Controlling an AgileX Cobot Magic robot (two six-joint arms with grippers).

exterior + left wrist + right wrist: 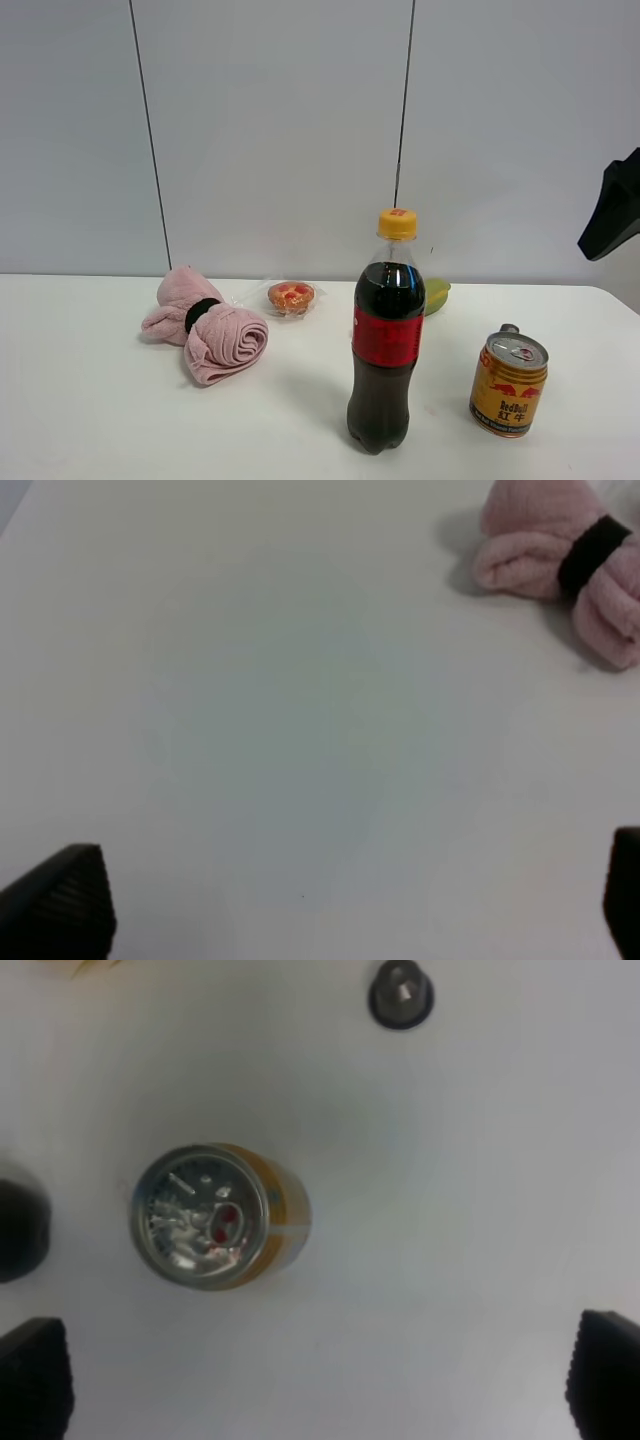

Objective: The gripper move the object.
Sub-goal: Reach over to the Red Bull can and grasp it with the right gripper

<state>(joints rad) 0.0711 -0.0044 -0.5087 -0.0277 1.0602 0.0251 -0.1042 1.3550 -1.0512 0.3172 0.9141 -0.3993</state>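
We read the can point(509, 383) as the thing to move. It stands upright on the table point(100, 420), towards the right side and near the front, just to the right of the cola bottle point(385, 340) but apart from it. Its long axis runs straight up, with the pull-tab top facing the ceiling.

The right gripper point(320, 1380) hangs above the table, up and to the right of the can in the high view, touching nothing. Its fingers point(35, 1375) are spread wide with only bare table between them. From its wrist camera we look almost straight down onto the silver top. The can sits ahead of the fingertips and much closer to one finger than the other, so it is not centred in the gap.

The left gripper point(340, 910) is also spread wide and holds nothing. It is over bare table near the pink towel point(560, 565), well apart from the can. The right arm is clearly nearer, so we judge the move is its job. It would first need to shift sideways to centre the can between its fingers, then come down around it.
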